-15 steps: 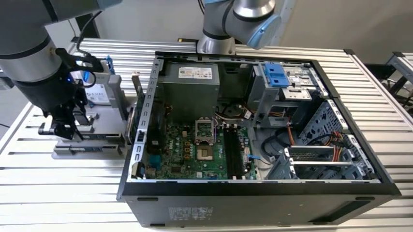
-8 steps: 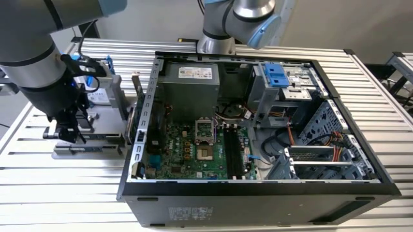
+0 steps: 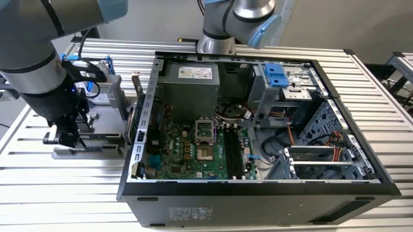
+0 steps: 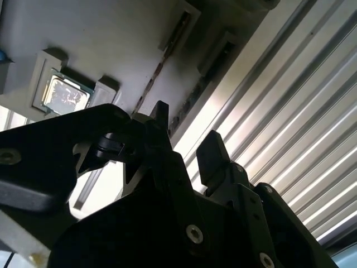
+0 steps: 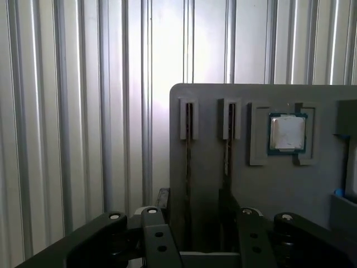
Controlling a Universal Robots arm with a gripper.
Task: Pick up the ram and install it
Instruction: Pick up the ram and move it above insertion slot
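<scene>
Gripper (image 3: 65, 139), low over grey tray (image 3: 103, 151) at the exterior view's left, beside open computer case (image 3: 258, 195). Fingers (image 5: 163, 196) spread wide, clasping nothing. Ram (image 5: 188, 162) stands on edge in a tray slot, in the gap between them in the first wrist view. Second stick (image 5: 228, 151) and processor (image 5: 287, 133) sit alongside.

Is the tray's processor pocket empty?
No, the first wrist view shows the silver processor seated in a pocket of the grey tray.
</scene>
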